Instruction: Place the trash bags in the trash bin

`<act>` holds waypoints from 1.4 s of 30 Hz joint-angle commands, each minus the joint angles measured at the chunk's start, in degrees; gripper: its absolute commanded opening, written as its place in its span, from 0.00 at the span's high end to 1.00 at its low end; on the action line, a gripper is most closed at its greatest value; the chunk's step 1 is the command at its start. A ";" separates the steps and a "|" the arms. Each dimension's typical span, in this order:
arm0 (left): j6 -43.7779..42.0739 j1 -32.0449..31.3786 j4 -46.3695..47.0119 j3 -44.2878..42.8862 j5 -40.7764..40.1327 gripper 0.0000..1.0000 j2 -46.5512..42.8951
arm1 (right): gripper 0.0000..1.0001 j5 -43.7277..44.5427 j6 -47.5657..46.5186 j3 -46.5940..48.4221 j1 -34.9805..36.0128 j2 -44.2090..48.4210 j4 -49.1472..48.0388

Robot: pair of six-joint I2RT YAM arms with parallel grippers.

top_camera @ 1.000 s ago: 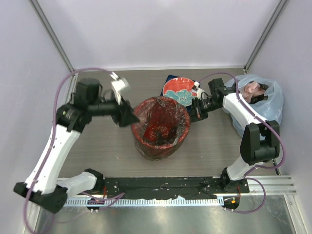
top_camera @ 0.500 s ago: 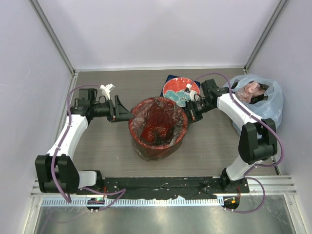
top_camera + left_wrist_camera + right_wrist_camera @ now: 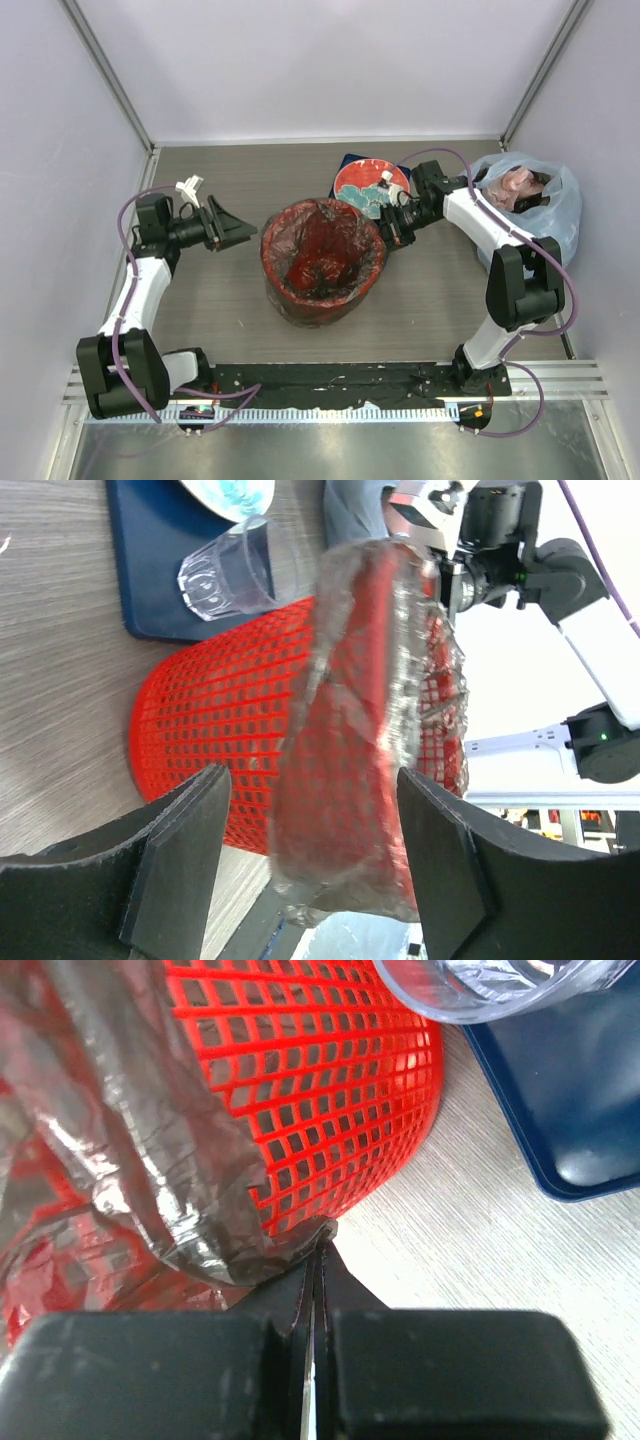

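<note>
Right gripper [image 3: 318, 1252] pinches trash bag [image 3: 150, 1160] beside bin [image 3: 330, 1090].

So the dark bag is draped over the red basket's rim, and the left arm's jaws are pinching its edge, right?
No. The dark bag is draped over the rim of the red basket, but the jaws of the right arm are pinching its edge, as the right wrist view shows. The jaws of the left arm stand open, clear of the basket, in the top view.

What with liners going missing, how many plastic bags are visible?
2: a thin dark grey-brown translucent bag lining the round red mesh wastebasket, and a pale blue plastic bag at the far right.
</note>
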State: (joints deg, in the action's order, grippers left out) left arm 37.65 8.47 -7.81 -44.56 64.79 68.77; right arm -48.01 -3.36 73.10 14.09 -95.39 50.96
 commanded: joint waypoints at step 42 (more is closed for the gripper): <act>5.10 -4.52 14.81 8.61 3.24 1.00 6.37 | 0.99 1.25 -4.20 1.52 0.06 -2.60 0.63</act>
State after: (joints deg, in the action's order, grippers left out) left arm 46.33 3.88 10.63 -33.85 67.33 74.24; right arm -47.75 -6.37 73.87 14.06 -98.28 52.71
